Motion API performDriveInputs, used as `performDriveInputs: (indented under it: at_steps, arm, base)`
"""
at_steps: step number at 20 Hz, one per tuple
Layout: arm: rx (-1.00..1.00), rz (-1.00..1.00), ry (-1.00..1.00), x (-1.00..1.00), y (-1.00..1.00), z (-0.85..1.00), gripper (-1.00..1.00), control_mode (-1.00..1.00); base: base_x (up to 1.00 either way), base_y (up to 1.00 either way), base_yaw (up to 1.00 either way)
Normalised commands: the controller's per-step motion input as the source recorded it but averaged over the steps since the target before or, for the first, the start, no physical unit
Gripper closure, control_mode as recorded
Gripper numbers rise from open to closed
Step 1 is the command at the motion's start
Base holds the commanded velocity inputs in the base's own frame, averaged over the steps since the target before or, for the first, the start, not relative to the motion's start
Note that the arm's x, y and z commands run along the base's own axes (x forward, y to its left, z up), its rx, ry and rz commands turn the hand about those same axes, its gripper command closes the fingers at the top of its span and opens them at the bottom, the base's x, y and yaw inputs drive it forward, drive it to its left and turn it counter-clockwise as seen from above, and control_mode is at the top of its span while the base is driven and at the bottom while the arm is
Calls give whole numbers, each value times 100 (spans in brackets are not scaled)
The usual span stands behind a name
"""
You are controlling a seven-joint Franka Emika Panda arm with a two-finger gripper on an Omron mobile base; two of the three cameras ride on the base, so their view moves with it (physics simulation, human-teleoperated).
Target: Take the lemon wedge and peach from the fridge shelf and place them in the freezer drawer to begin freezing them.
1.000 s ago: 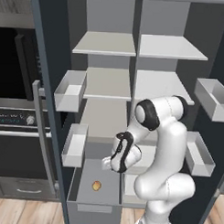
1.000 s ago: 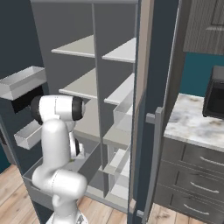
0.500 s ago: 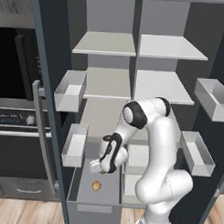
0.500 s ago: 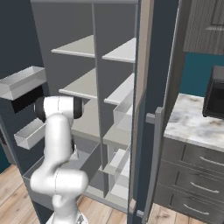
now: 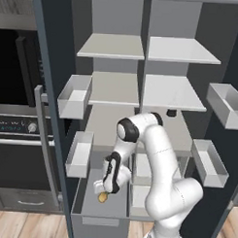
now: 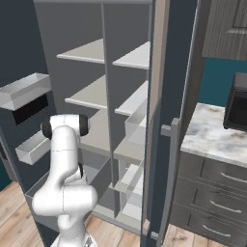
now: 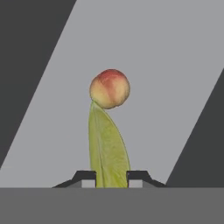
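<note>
Lemon wedge [image 7: 108, 151] is pinched between the fingers [image 7: 85, 176], which are closed on its near end; its pointed far tip touches the peach [image 7: 110, 89]. Peach rests on the grey floor of the freezer drawer [image 5: 84, 200], which stands pulled out below the fridge shelf [image 5: 170, 91]. Relative to the drawer, the gripper [image 5: 104, 193] hangs inside its opening, just above the floor. Beyond the drawer, white door bins [image 5: 80, 154] hang on the open door.
</note>
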Motion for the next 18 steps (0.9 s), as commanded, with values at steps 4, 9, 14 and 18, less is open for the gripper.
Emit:
performDriveInputs:
  at_steps: [4,9,14,18]
  arm:
    - [0,0,0,20,0,-61,100,-100]
    - [0,0,0,19,0,-62,100,-100]
    - [0,0,0,14,0,-34,-100,-100]
    - [0,0,0,0,0,0,-100,-100]
  base:
    - [0,0,0]
    - [0,0,0]
    - [0,0,0]
    - [0,0,0]
